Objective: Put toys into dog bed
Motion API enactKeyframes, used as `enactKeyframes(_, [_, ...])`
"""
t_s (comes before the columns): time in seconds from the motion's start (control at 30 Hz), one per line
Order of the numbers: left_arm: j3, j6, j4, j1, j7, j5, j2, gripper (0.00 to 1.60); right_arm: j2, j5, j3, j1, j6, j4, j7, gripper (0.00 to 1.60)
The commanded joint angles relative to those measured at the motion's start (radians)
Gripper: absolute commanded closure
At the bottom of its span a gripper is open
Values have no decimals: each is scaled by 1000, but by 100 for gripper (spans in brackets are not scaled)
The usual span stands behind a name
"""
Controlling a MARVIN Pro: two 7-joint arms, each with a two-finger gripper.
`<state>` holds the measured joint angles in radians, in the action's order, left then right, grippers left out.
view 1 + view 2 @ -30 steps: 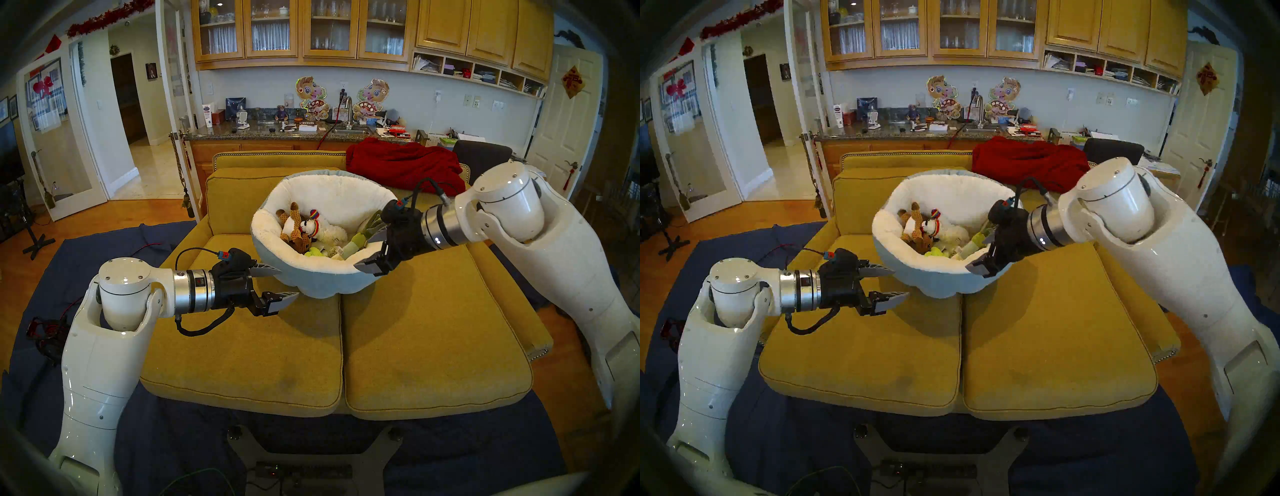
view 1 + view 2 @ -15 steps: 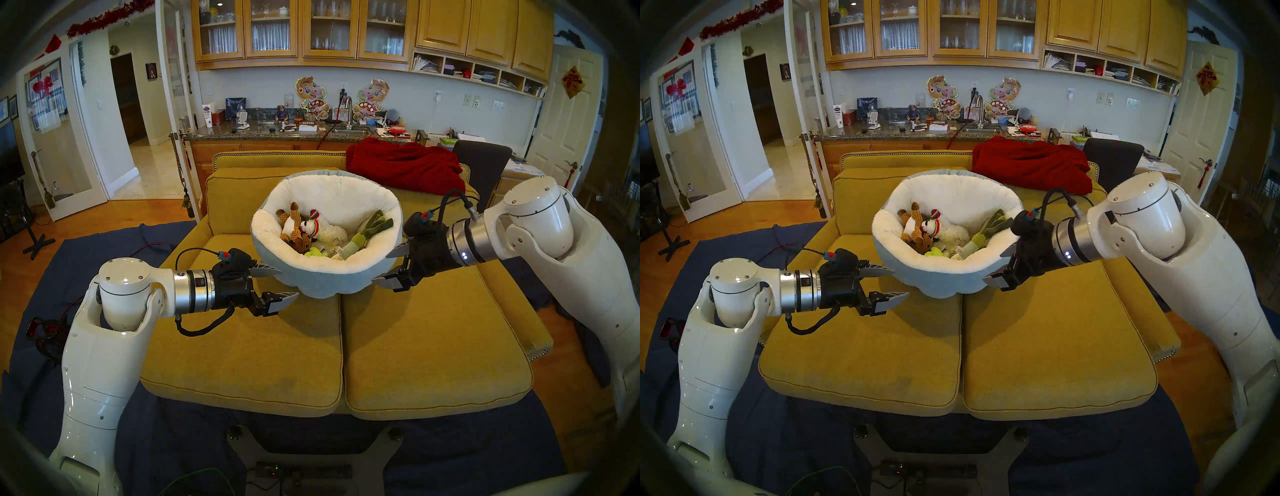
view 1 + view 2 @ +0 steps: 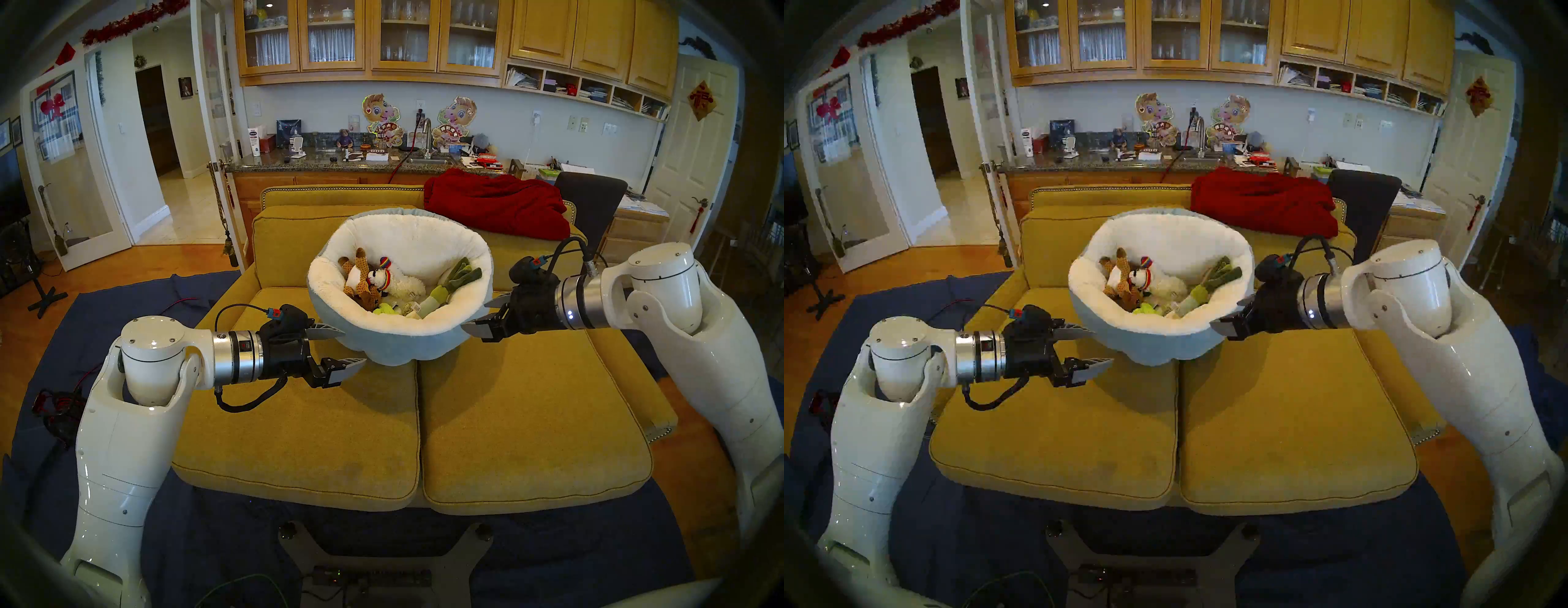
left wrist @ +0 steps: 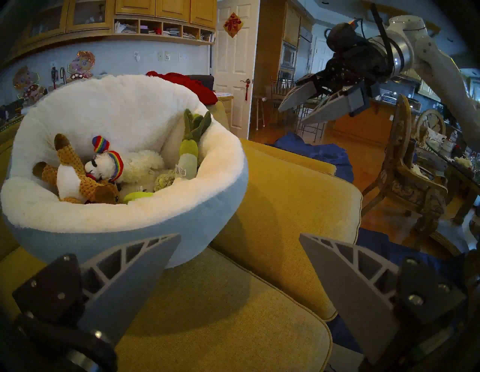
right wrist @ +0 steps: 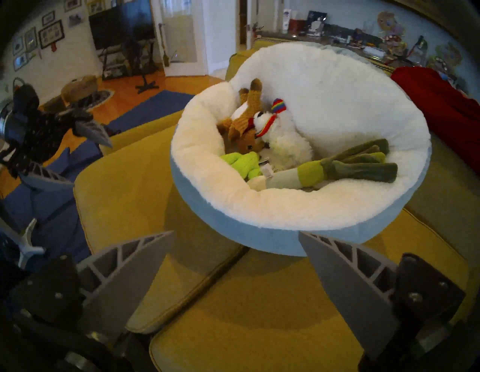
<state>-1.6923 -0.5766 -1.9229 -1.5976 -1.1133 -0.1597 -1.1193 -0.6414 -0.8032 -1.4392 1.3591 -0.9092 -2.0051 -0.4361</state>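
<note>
Now the right gripper (image 3: pixel 481 319) stands outside the dog bed (image 3: pixel 399 339), just beside its right wall, whereas a second earlier it reached over the rim above the leek (image 3: pixel 441 291); its jaws are spread and empty. That withdrawal, with the leek left lying against the right inner slope, suggests the last delivery is complete. The left gripper (image 3: pixel 339 349) has not shifted: it hovers near the bed's left wall, jaws likewise spread, holding nothing.

Contents of the bed, which sits on the mustard sofa cushions (image 3: pixel 530 424) over the seam between them:
- reindeer (image 3: pixel 360 280), at the left, legs up;
- lamb (image 3: pixel 392 282) with rainbow hat, lying against the reindeer;
- cactus (image 3: pixel 385 310), lime green, low at the near side;
- fuzzy animal (image 4: pixel 163 180), greyish, half buried between cactus and leek;
- leek, stalk down, leaves toward the right rim.

No toy is seen on the cushions; the task appears finished. A red blanket (image 3: pixel 496 204) lies on the sofa back, far right.
</note>
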Motion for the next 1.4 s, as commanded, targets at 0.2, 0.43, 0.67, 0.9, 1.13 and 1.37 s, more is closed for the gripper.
enactKeyframes(0.2, [-11,1,-19,25,0,-3,1,0,-168,-40,-159,217,140,-30,207,0])
enactKeyframes(0.43, [-12,0,-20,26,-1,-3,0,0,-224,-26,-167,292,225,-44,263,0])
enactKeyframes(0.67, [-12,-2,-21,27,-2,-2,-1,0,-271,39,-185,376,304,-68,274,0])
enactKeyframes(0.9, [-13,-4,-22,27,-3,0,-2,0,-296,121,-195,430,424,-67,226,0])
enactKeyframes(1.13, [-13,-5,-22,28,-4,1,-3,0,-274,173,-188,445,489,-42,156,0])
enactKeyframes(1.37, [-14,-5,-22,28,-5,2,-3,0,-259,207,-177,445,521,-28,132,0])
